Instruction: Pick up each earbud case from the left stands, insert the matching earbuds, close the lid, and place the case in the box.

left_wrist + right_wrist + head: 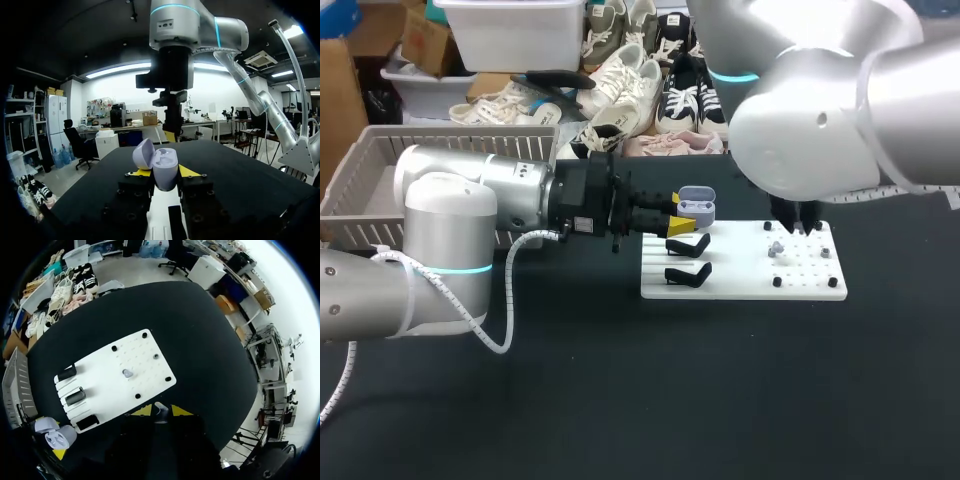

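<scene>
Nearest the head camera, the right arm housing (820,130) fills the upper right of the frame. The right gripper (800,228) hangs below it, fingers pointing down over the right part of the white board (740,282). In the right wrist view its yellow tips stand narrow, closed from both sides on a small pale piece, judged to be an earbud (160,411). The left arm enters from the left of the head frame and reaches level toward the centre. The left gripper (682,215) clamps the lavender earbud case (696,207) between its tips, above the board's left strip. The case lid is hinged open and the cavities face upward, as the right wrist view also shows. Governing relation: in the head view the case lies left of the right gripper, well apart, with the board's plain middle part between them. In the left wrist view the right gripper hangs ahead of and above the case. Since the mouth faces up, the carried earbud should probably cross leftward, then descend into a cavity. The black stands (688,246) visible on the left strip carry no case. One loose earbud (776,248) sits on the peg field. The basket (360,165) stands at the frame's left; the left arm hides most of its interior, so contents cannot be told.
</scene>
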Action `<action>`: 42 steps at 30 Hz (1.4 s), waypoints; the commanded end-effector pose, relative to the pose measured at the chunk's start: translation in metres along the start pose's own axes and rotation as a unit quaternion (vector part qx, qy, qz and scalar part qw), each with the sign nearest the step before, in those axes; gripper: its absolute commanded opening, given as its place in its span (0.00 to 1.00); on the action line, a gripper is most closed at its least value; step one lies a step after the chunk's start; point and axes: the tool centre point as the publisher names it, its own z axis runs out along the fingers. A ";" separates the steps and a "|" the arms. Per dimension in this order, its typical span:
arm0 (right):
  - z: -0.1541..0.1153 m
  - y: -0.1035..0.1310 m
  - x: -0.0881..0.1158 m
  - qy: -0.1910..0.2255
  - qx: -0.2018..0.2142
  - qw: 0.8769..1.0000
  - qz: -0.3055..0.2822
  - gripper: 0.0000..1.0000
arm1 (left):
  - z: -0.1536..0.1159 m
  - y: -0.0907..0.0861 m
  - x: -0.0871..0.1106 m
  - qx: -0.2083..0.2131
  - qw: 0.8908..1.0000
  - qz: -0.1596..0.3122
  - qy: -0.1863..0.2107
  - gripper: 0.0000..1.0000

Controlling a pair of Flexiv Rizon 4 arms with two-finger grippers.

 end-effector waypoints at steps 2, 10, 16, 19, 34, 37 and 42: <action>-0.036 0.012 0.005 0.004 0.017 0.999 0.027 0.00 | 0.000 0.001 0.001 0.000 1.000 0.000 -0.001 0.00; -0.082 0.032 0.013 0.002 -0.006 1.000 0.014 0.00 | 0.000 0.001 0.001 0.000 1.000 0.000 -0.001 0.00; -0.093 0.051 0.019 -0.001 0.000 1.000 -0.017 0.00 | 0.000 0.001 0.001 0.000 1.000 0.000 -0.001 0.00; -0.094 0.062 0.024 -0.003 0.000 0.999 -0.036 0.00 | 0.000 0.001 0.001 0.000 1.000 0.000 -0.001 0.00; -0.086 0.091 0.031 0.010 0.010 0.997 -0.070 0.00 | 0.000 0.001 0.001 0.000 1.000 0.000 -0.001 0.00; -0.085 0.091 0.031 0.015 0.012 0.997 -0.072 0.00 | 0.000 0.001 0.001 0.000 1.000 0.000 -0.001 0.00; -0.085 0.091 0.031 0.015 0.012 0.997 -0.072 0.00 | 0.000 0.001 0.001 0.000 1.000 0.000 -0.001 0.00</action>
